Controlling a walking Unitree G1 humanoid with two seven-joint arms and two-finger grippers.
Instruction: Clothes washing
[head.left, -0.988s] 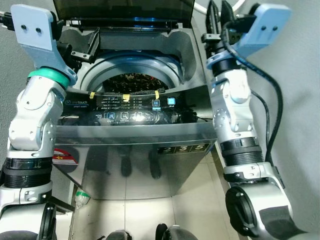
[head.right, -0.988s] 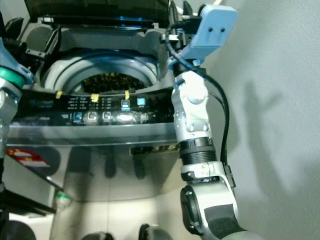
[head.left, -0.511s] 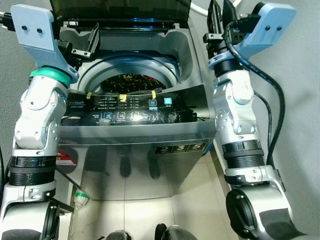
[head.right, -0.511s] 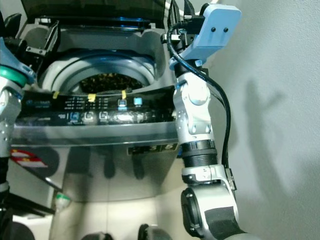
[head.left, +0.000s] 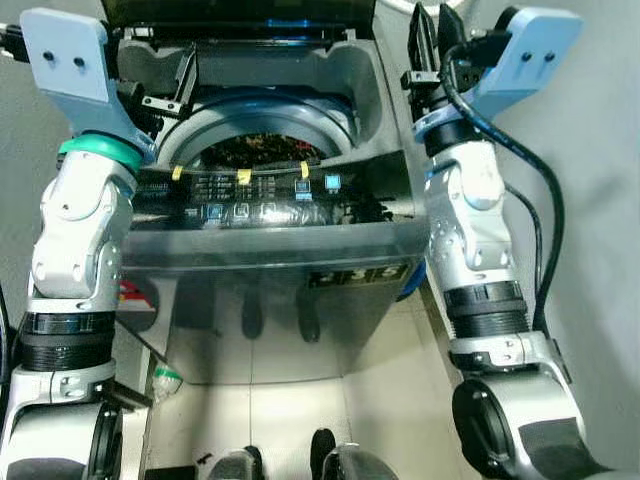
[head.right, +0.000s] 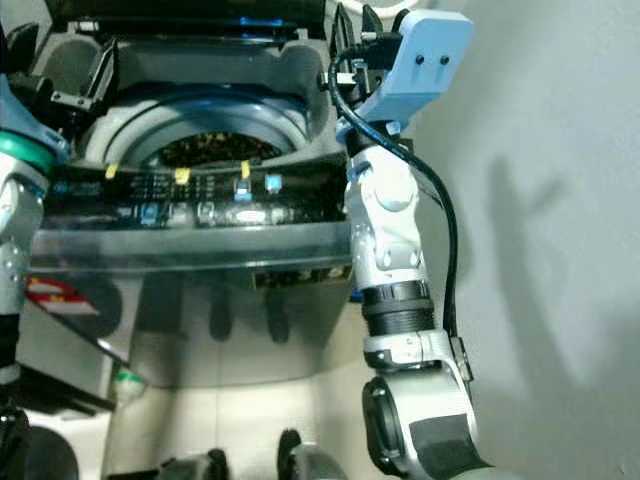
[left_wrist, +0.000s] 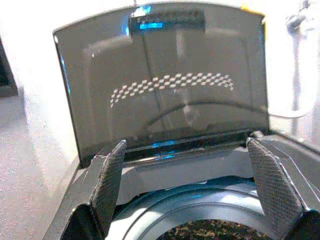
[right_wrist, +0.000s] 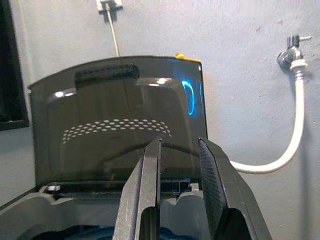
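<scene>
- My left gripper (left_wrist: 187, 187) hangs spread wide, nothing between its fingers; the dark patterned clothes (head.left: 262, 150) sit below it in the washing machine's drum (head.left: 200, 128).
- My right gripper (right_wrist: 177, 187) holds a narrow empty gap, facing the raised lid (right_wrist: 117, 125).
- Risk, I judge: lowering either arm could knock the lid shut or clip the control panel (head.left: 260, 198).

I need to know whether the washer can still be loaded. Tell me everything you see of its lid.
The lid is a dark, smoky, see-through panel, glossy like plastic or glass, with a band of pale dots across it and a grip bar near its free edge. It stands raised, near upright, hinged at the washer's back, against the wall. Blue light reflects on it. A yellow piece sits on its top right corner; the drum below lies open.
</scene>
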